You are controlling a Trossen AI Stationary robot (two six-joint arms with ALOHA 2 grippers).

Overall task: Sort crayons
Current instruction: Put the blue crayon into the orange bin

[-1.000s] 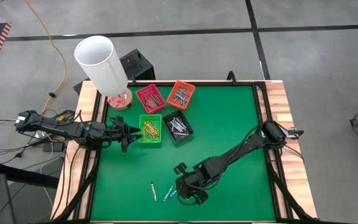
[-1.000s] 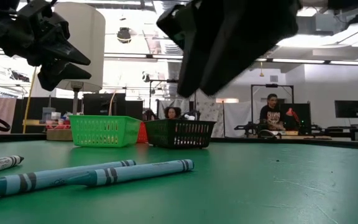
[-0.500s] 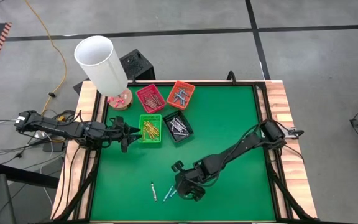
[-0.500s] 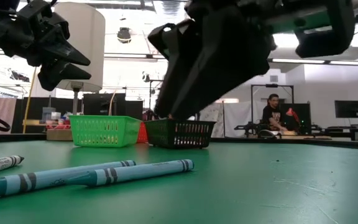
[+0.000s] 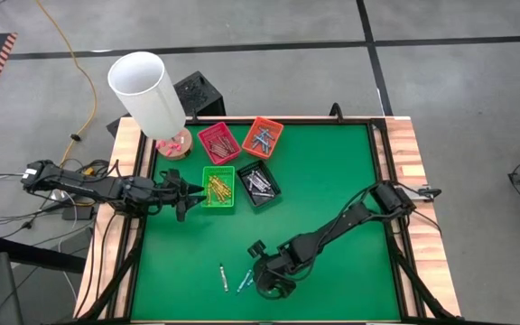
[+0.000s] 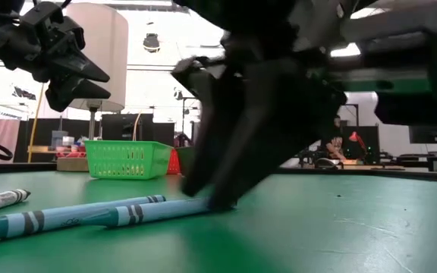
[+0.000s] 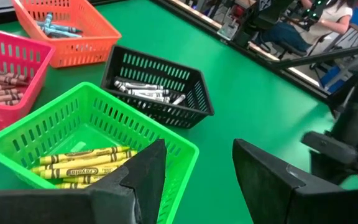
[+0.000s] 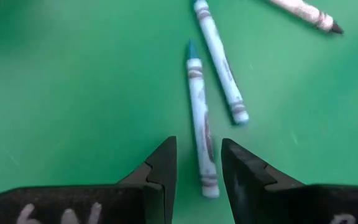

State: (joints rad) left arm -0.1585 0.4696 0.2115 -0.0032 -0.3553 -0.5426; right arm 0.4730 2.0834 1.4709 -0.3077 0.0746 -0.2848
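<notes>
Two light blue crayons [image 8: 201, 130] [image 8: 219, 62] and a grey-white crayon [image 8: 303, 12] lie flat on the green mat near the table's near edge. My right gripper [image 8: 199, 168] is open and low over the mat [image 6: 207, 201]. Its fingers stand on either side of one blue crayon's end [image 8: 209, 183], with no visible touch. My left gripper [image 7: 194, 174] is open and hangs just left of the green tray [image 5: 218, 187], which holds yellow crayons. The red [image 5: 218, 142], orange [image 5: 262, 136] and black [image 5: 258, 183] trays also hold crayons.
A tall white cylinder lamp [image 5: 147, 90] stands on a wooden base at the table's far left corner, beside the red tray. The four trays cluster at the far left. Open green mat [image 5: 332, 181] lies to the right and toward the near edge.
My right gripper has come down toward the mat and a little toward the table's left edge, until its fingertips stand around the end of a blue crayon. The crayons have not moved.
</notes>
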